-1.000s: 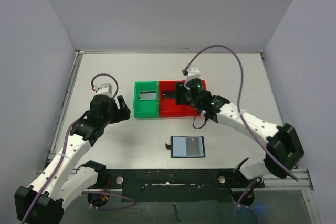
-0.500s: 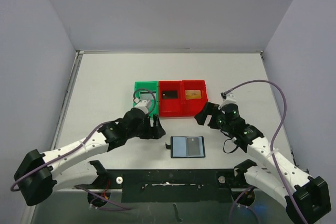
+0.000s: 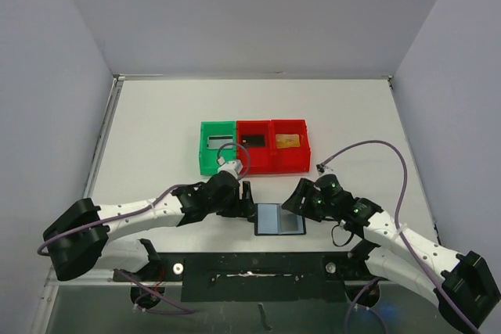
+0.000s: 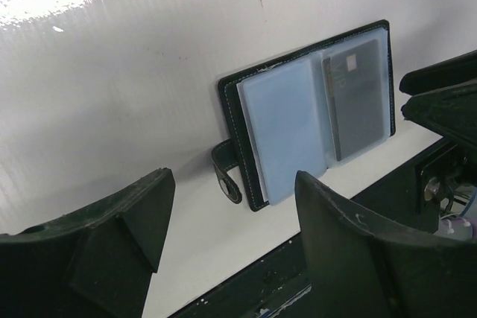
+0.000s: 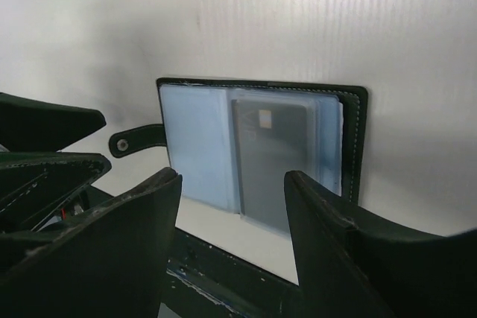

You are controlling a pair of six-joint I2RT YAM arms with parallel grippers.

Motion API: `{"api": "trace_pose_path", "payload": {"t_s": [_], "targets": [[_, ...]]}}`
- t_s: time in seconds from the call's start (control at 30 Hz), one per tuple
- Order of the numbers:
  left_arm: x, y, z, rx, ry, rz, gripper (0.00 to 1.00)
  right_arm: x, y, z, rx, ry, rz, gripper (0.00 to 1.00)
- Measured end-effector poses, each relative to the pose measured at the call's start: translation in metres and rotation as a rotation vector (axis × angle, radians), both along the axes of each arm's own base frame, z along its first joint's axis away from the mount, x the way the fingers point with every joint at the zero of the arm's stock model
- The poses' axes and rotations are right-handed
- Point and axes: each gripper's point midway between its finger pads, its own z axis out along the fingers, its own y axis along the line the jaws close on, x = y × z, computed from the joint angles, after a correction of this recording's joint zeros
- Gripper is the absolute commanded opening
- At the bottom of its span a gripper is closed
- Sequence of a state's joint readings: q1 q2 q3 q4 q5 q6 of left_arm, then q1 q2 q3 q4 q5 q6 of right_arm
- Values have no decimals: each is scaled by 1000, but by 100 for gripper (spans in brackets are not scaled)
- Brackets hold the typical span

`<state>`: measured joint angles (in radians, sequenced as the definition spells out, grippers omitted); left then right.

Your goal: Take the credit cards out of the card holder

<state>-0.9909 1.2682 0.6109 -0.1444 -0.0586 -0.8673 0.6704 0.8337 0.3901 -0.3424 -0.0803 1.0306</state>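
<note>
Top external view: the card holder (image 3: 270, 220) lies opened flat on the white table (image 3: 156, 131), close to the near edge and between the two arms. The left end effector (image 3: 247, 199) sits just beside the holder's left edge, and the right end effector (image 3: 294, 201) sits just beside its upper right corner. Neither one is touching it, as far as this view shows.

Farther back on the table stand a green bin (image 3: 218, 167) and, touching its right side, the red bins (image 3: 272, 165). A greyish card (image 3: 220, 142) lies in the green bin. A black card (image 3: 253, 141) lies in the left red compartment and a tan-gold card (image 3: 287, 141) in the right one.

In the left wrist view the left end effector's jaws stand wide apart with nothing between them, above bare table, with the holder beyond the fingertips. Its closure tab (image 4: 227, 174) curls out from the left edge.

In the right wrist view the right end effector is likewise spread, gripping nothing, and hangs over the holder. The glossy blue-grey pockets face up. A dark card (image 5: 272, 158) (with a small pale chip near its top) sits inside the pocket on the side away from the tab. The pocket on the tab side looks blank, though glare makes its contents hard to judge.
</note>
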Motion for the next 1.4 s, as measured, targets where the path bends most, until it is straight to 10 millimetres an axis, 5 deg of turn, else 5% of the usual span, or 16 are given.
{"api": "trace_pose_path", "payload": {"t_s": [0.57,0.77,0.87,1.07,1.4], "targets": [[-15,1,-30,57,66,-30,23,-11,-9,-36,-76,134,-43,48],[-23,1,-41,85,95,-58,11,-11,-8,-38,-78,138,-37,29],[-24,1,-44,95,100,-61,9,-11,-4,-35,-57,134,-24,27],[-27,-3,-47,94,102,-77,4,-10,10,-26,19,113,16,28],[-29,-6,-47,90,99,-87,0,-4,-7,-8,-73,74,-21,55]]}}
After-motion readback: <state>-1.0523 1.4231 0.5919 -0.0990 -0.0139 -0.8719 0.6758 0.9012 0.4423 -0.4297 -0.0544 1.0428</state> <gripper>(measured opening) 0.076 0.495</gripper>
